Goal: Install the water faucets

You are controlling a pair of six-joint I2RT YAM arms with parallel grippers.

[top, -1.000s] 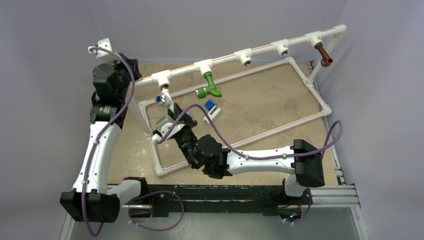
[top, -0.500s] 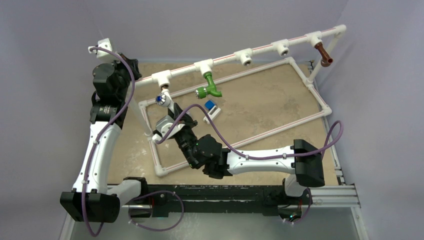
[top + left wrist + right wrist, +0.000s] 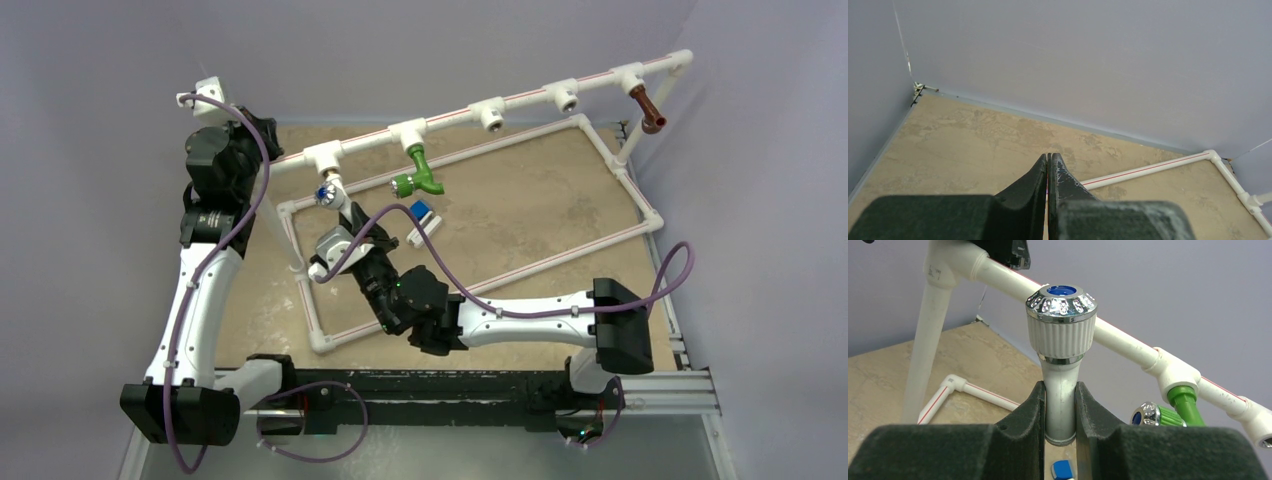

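Three taps: the green tap (image 3: 418,176) is hanging from a white joint on the top pipe (image 3: 528,104). The brown tap (image 3: 648,108) is hanging near the far right end. The white tap (image 3: 328,197) with the shiny knob is sitting in the right claw.
Right claw (image 3: 1060,390): it is pinching the white tap's neck from both sides, and the knob (image 3: 1061,315) is poking out above the fingers.
Left claw (image 3: 1048,159): its fingers are pressing together with nothing between them. It is pointing out over the bare tabletop (image 3: 973,135) toward the far wall.
Where the tap is going, I think: an empty joint (image 3: 325,158) is sitting just past the white tap, on the far side from the claw. So the claw is needing only a small push that way.
Long way of the tap: it is standing upright across the claw, with the neck between the fingers and the knob on top.
Touching or not: I cannot tell if the tap's screw end is reaching the hole yet.
Nearer arm: the right arm is reaching right up to that joint. The left arm is standing tall just to the left, holding nothing.
Tight spots: the frame's left leg (image 3: 928,350) is standing just left of the claw, and the green tap is hanging just to the right. A small blue-and-white block (image 3: 422,213) is lying on the tabletop beside the claw.
Open room: the next empty joint (image 3: 490,114) farther right is sitting with lots of free space around it.
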